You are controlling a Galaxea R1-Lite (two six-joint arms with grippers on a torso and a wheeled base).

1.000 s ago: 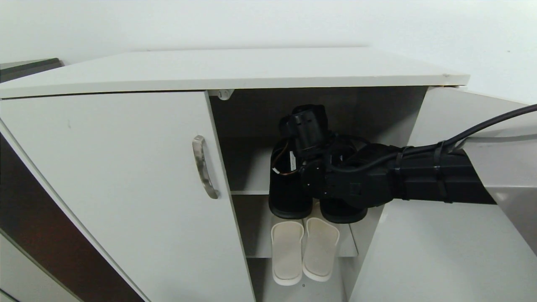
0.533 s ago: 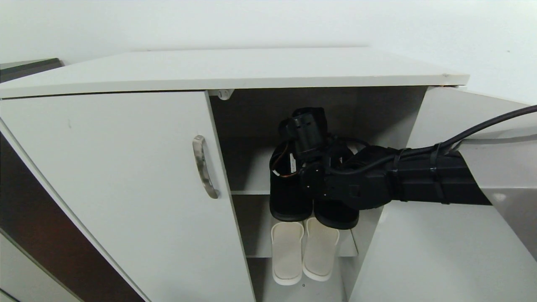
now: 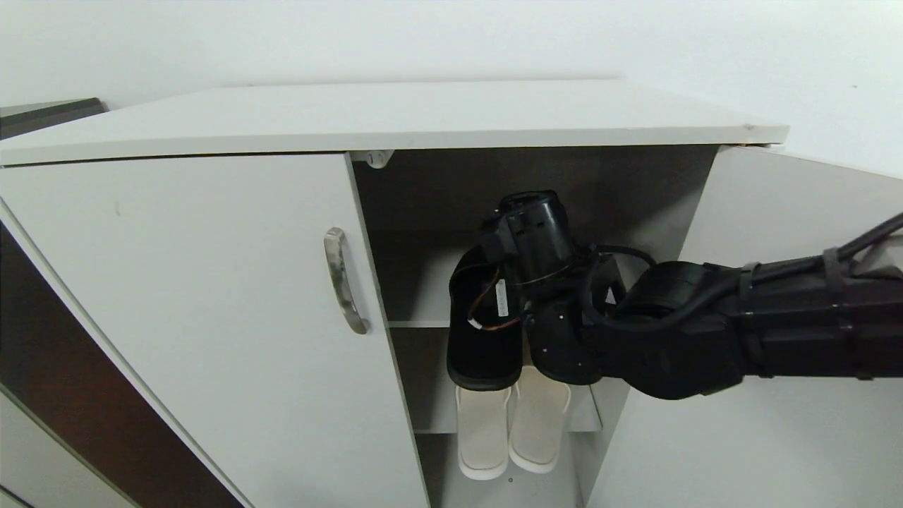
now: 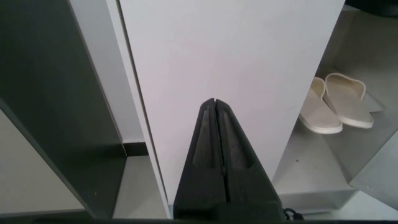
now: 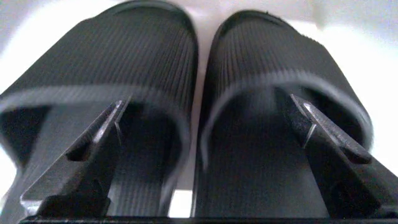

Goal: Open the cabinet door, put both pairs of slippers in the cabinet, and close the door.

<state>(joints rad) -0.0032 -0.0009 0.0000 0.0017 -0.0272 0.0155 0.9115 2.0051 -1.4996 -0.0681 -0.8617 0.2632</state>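
Note:
My right gripper (image 5: pixel 208 102) is open at the pair of black slippers (image 3: pixel 483 346), one finger (image 5: pixel 93 146) under each strap. The black slippers (image 5: pixel 143 81) point toes inward in the open right half of the cabinet (image 3: pixel 395 113), just above the white slippers (image 3: pixel 511 423), which lie side by side on the lower shelf. My right arm (image 3: pixel 677 339) comes in from the right. My left gripper (image 4: pixel 214 124) is shut and holds nothing, in front of the closed left door (image 4: pixel 217 50); the white slippers (image 4: pixel 339 102) lie beyond the door's edge.
The left door (image 3: pixel 176 282) is closed, with a metal handle (image 3: pixel 342 279) by its inner edge. The right door (image 3: pixel 741 437) stands swung open toward me. An upper shelf (image 3: pixel 420 324) crosses the opening behind the black slippers. A dark unit (image 3: pixel 42 113) stands at the far left.
My right arm has drawn back toward me and dropped slightly. The black slippers have come with it and now cover the toes of the white pair.

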